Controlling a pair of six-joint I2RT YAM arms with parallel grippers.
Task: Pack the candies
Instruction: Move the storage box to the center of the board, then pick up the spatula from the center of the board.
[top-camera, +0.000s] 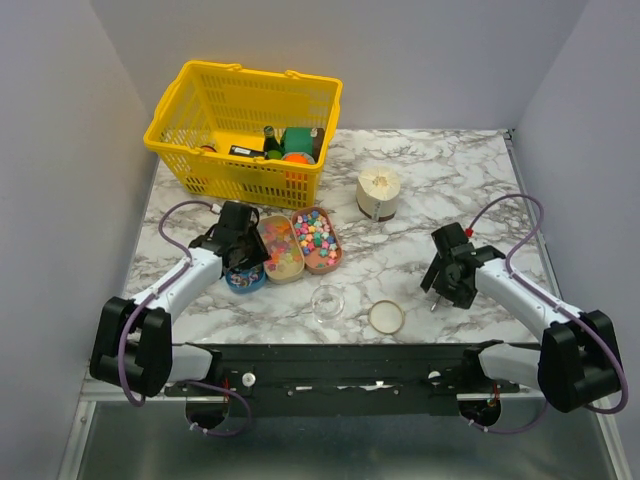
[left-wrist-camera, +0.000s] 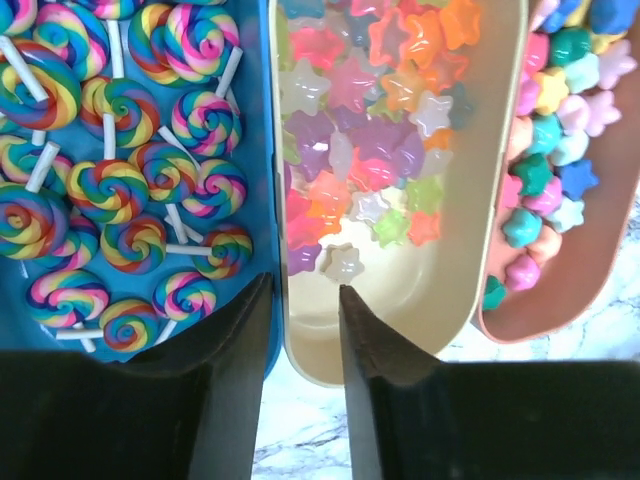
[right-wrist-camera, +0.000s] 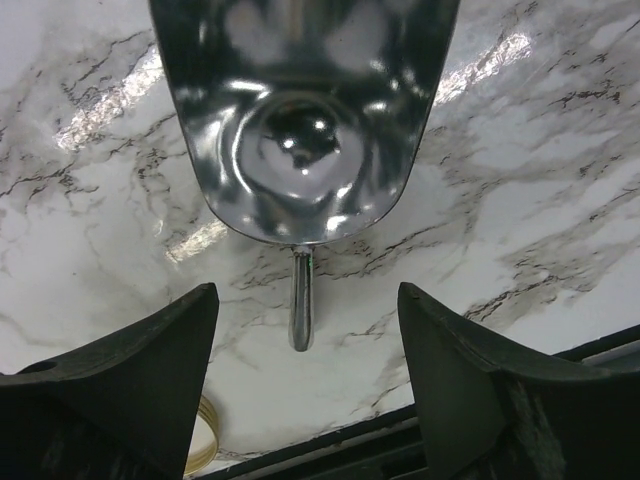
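Three oval trays side by side, left of centre in the top view: candies heaped in the cream tray and pink tray, lollipops in the blue tray. Left gripper parted above the blue and cream rims, clasping nothing. Right gripper spread wide, released; metal scoop on the marble table, upper centre.

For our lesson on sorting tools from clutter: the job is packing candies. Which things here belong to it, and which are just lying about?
Belong to the job:
star candies
oval trays
metal scoop
glass jar and lid, probably

Just lying about:
yellow basket
basket goods
cream roll
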